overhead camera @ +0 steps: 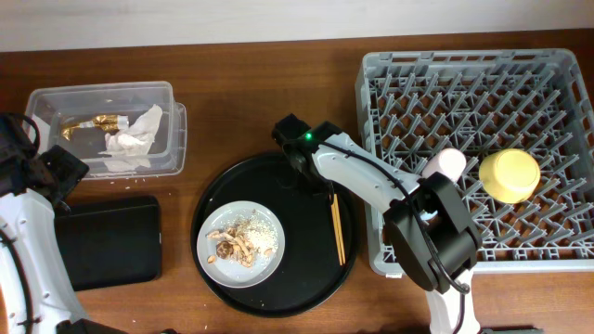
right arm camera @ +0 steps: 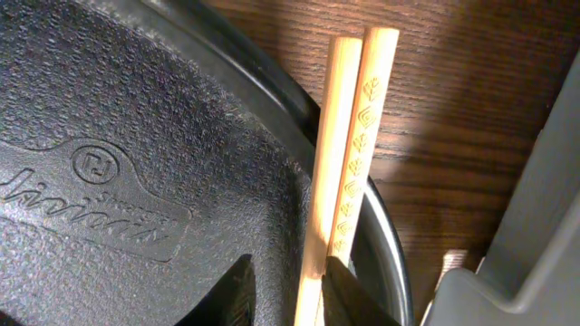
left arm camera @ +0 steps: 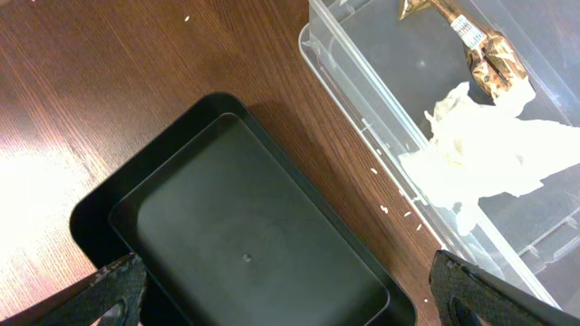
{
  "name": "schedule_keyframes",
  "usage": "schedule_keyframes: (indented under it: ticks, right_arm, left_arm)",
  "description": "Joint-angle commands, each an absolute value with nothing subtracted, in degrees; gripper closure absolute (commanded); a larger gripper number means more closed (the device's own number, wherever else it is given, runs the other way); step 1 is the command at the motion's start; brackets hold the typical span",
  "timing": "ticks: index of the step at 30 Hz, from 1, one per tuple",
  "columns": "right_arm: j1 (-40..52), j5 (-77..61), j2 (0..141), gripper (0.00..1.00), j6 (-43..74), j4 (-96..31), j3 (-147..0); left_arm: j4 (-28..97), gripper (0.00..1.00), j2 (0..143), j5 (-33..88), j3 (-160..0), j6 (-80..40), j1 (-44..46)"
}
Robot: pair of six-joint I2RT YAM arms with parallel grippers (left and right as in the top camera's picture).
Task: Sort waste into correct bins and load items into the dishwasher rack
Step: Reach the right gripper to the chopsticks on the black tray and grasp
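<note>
A pair of wooden chopsticks [overhead camera: 339, 230] lies on the right rim of the round black tray [overhead camera: 306, 278]. My right gripper [overhead camera: 331, 193] is low over their far end. In the right wrist view the chopsticks [right arm camera: 349, 136] run between its fingers. One finger [right arm camera: 349, 294] touches them and the other stands a little apart, so the right gripper [right arm camera: 294, 294] is narrowly open. A pale plate [overhead camera: 269, 264] holds food scraps [overhead camera: 237, 243]. The clear box [overhead camera: 46, 102] holds the napkin [overhead camera: 135, 137] and gold wrapper [overhead camera: 93, 123]. My left gripper [left arm camera: 290, 303] hangs wide open over the shallow black tray [left arm camera: 245, 254].
The grey dishwasher rack [overhead camera: 557, 70] fills the right side, with a yellow bowl [overhead camera: 509, 176] and a pink cup [overhead camera: 447, 165] in it. The rack's left wall [right arm camera: 544, 226] stands close beside the chopsticks. My left arm [overhead camera: 28, 232] sits at the table's left edge.
</note>
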State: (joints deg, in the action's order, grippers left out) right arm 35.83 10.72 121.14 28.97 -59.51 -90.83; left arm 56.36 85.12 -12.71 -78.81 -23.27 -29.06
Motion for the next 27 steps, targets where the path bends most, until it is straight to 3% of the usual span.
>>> schedule_keyframes:
  ticks: [1,9,16,21,27]
  right_arm:
    - [35.94,10.72,119.35,0.74,29.67,-58.17,-89.47]
    - [36.01,9.45,119.35,0.75,29.67,-57.12,-88.4]
    - [36.01,7.51,119.37,0.81,29.67,-53.49,-84.79]
    - [35.99,7.18,119.11,0.96,30.76,-53.76,-84.95]
    - [35.18,10.87,109.97,0.96,30.28,-60.4,-90.3]
  left_arm:
    - [56.27,0.01,84.62,-13.3,-78.96,-23.55,-29.15]
    - [56.27,0.01,84.62,-13.3,-78.96,-23.55,-29.15]
    - [56.27,0.01,84.62,-13.3,-78.96,-23.55,-29.15]
    - [56.27,0.01,84.62,-13.3,-78.96,-23.55,-29.15]
    - [56.27,0.01,84.62,-13.3,-78.96,-23.55,-29.15]
